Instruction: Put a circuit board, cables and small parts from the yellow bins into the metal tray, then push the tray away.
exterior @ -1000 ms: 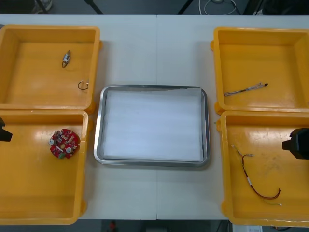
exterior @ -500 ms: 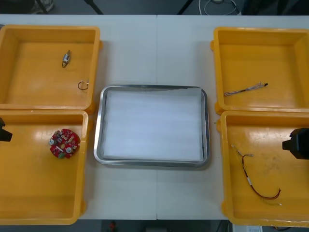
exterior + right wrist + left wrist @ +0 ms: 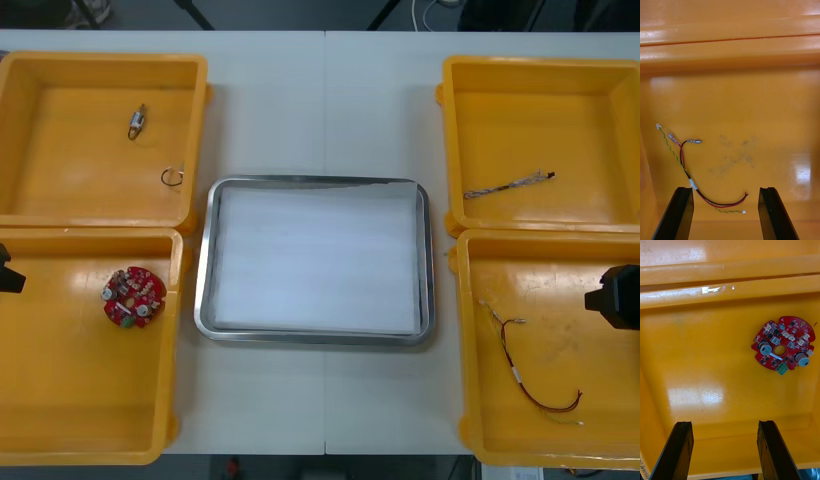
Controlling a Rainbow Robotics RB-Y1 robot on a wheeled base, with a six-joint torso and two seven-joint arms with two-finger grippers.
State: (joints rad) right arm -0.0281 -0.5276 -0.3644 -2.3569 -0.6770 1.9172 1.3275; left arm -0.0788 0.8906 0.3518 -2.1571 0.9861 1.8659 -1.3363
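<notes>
A round red circuit board (image 3: 133, 296) (image 3: 783, 348) lies in the near left yellow bin (image 3: 60, 430). My left gripper (image 3: 8, 272) (image 3: 723, 450) hovers at that bin's left edge, open, with the board beyond its fingers and off to one side. A red and yellow cable (image 3: 520, 365) (image 3: 692, 176) lies in the near right yellow bin (image 3: 600, 440). My right gripper (image 3: 612, 298) (image 3: 725, 212) hangs over that bin's right side, open, the cable's end lying well below its fingers. The metal tray (image 3: 205, 290), white inside, sits between the bins.
The far left yellow bin (image 3: 60, 200) holds two small metal parts (image 3: 136, 122) (image 3: 172, 177). In the far right yellow bin (image 3: 600, 210) lies a thin twisted cable (image 3: 508, 184). Bare table runs beyond the tray.
</notes>
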